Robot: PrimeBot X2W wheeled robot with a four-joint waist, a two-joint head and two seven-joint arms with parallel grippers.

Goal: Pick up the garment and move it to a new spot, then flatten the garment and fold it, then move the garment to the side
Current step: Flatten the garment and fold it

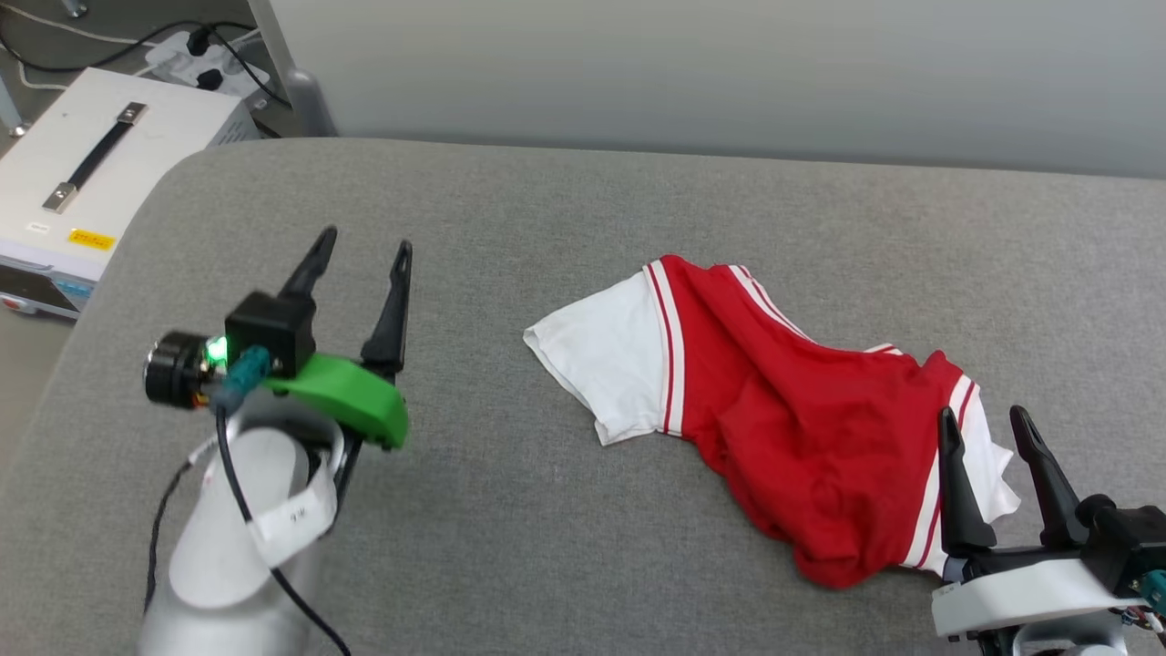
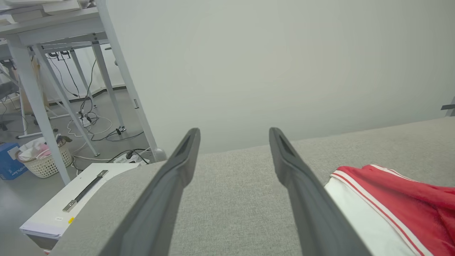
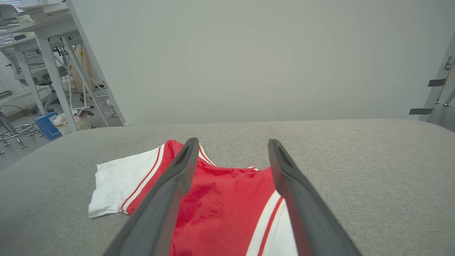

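Plainly, the shirt [image 1: 802,410] lies crumpled on the grey surface [image 1: 547,200], right of centre. The left pincer [image 1: 364,241] hangs spread and well apart from it. The right pincer [image 1: 983,415], also spread, hovers at its near sleeve. A pinch there may catch several bunched layers and lift the shirt twisted, or grip too little so it slips free.
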